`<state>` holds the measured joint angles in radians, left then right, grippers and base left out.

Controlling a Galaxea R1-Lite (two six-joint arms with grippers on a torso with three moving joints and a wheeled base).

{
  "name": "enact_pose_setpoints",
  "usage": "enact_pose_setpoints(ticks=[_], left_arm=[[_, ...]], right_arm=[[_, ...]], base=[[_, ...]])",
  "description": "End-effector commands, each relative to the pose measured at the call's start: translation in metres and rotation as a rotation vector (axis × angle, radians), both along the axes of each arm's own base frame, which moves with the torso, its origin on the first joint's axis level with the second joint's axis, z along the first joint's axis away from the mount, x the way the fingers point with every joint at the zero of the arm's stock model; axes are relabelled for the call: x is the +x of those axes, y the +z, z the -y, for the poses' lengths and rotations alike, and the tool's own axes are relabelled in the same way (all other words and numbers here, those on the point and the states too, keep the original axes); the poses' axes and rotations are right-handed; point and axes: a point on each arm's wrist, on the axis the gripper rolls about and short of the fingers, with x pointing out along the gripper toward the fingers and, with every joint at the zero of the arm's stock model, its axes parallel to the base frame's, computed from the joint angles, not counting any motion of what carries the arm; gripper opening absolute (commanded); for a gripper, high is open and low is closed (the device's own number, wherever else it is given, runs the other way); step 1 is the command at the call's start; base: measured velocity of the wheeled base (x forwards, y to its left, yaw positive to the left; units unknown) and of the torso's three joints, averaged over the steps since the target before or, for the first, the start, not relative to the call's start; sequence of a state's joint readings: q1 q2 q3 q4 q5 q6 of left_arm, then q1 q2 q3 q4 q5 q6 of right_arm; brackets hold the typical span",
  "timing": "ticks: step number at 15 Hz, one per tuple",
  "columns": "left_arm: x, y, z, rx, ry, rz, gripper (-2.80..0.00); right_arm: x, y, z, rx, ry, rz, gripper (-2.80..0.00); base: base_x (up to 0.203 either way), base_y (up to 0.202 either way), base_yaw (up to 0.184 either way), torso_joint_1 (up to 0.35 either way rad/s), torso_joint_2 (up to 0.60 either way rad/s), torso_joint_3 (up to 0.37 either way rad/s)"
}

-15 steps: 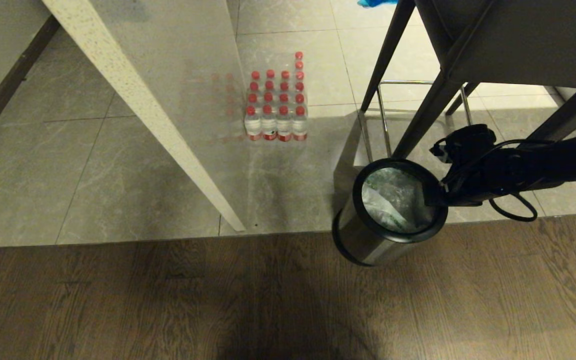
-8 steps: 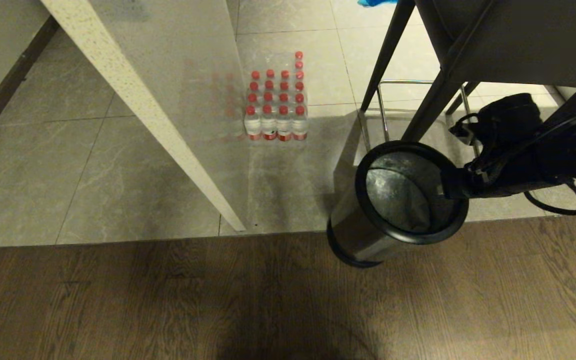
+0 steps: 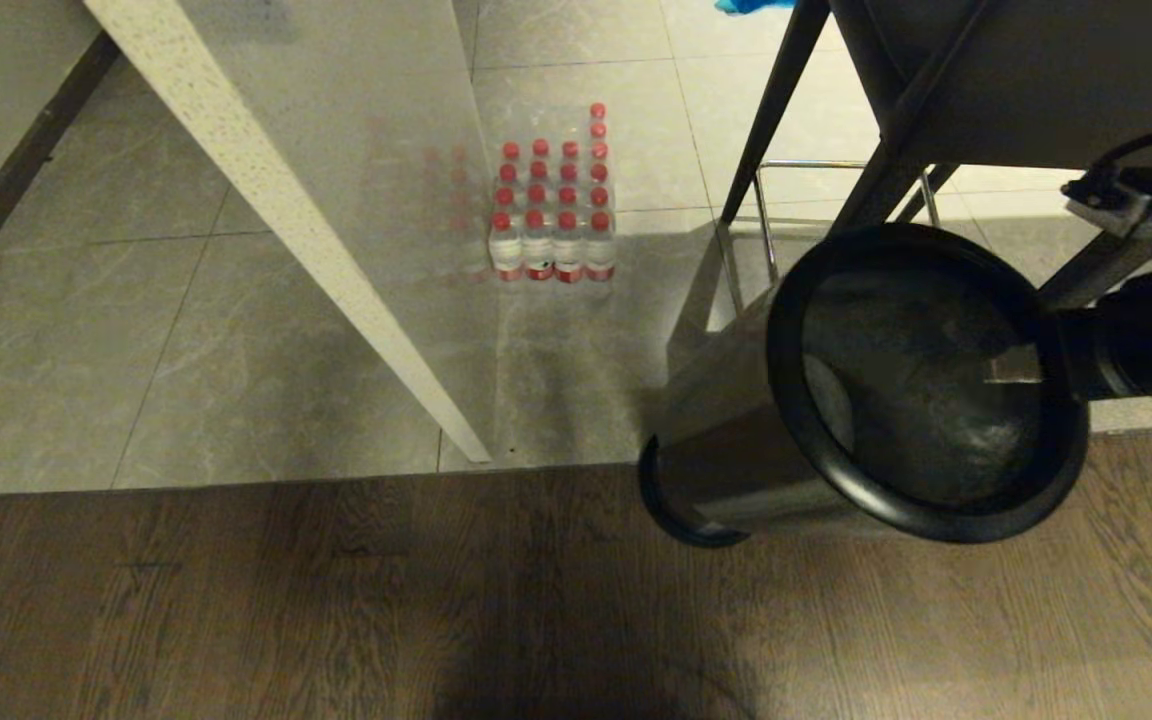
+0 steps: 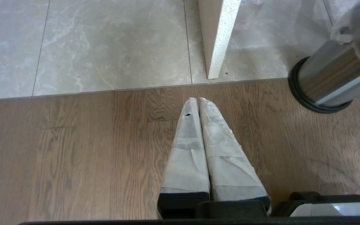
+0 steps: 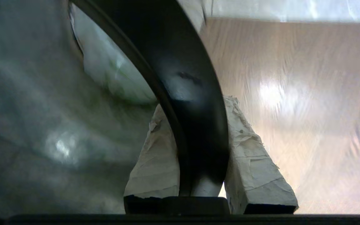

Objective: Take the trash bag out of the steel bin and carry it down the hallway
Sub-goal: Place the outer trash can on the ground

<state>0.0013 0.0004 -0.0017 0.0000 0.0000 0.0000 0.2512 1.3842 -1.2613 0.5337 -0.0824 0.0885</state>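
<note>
Head view: grey marble-look tile floor (image 3: pixel 266 330) fills the upper half, meeting brown wood-grain flooring (image 3: pixel 336 600) along a straight seam. A speckled cream panel edge (image 3: pixel 286 230) slants from eleven o'clock toward the centre. A shrink-wrapped pack of red-capped water bottles (image 3: pixel 556 205) stands on the tile at twelve o'clock. Dark furniture legs (image 3: pixel 786 110) and a chrome frame (image 3: pixel 766 220) occupy one to two o'clock. The steel bin (image 3: pixel 736 460) is being lifted by the right gripper at three to four o'clock, its black ring rim (image 3: pixel 836 470) and mouth facing the camera, its base over the seam. Its inside looks dark with pale glints; the trash bag cannot be made out here. The right gripper (image 3: pixel 1021 368) comes in from three o'clock, with one taped finger showing inside the rim.

Left wrist view: the left gripper (image 4: pixel 197 99) hangs over the wood flooring, its taped fingers (image 4: pixel 186 156) pressed together and empty. The lifted bin is at two o'clock, the cream panel's foot at twelve.

Right wrist view: the right gripper's two taped fingers (image 5: pixel 255 162) straddle the black rim, one inside and one outside, clamped on it. Inside the bin, from nine to eleven o'clock, the trash bag (image 5: pixel 111 75) shows as translucent whitish plastic with faint green marks. Wood flooring lies at three o'clock.
</note>
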Motion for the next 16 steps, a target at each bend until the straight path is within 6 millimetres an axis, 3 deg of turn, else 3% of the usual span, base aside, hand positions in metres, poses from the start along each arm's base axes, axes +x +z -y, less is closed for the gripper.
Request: enact_pose_setpoints(ticks=[1,9,14,16], left_arm=[[0.000,0.000,0.000,0.000,-0.001,0.000,-2.80],[0.000,0.000,0.000,-0.001,-0.001,0.000,-2.80],[0.000,0.000,0.000,-0.002,0.000,0.000,-2.80],[0.000,0.000,0.000,0.000,-0.001,0.000,-2.80]], right_arm=[[-0.034,0.015,0.008,0.007,0.004,0.042,-2.80],[-0.116,0.030,0.036,-0.103,-0.074,0.079,-2.80],[-0.154,0.031,0.054,-0.180,-0.241,0.069,-2.80],[-0.159,0.025,0.059,-0.186,-0.353,-0.004,-2.80]], base=[[0.000,0.000,0.000,0.000,0.00,0.000],[0.000,0.000,0.000,0.000,0.00,0.000],[0.000,0.000,0.000,0.000,0.00,0.000],[0.000,0.000,0.000,0.000,0.00,0.000]])
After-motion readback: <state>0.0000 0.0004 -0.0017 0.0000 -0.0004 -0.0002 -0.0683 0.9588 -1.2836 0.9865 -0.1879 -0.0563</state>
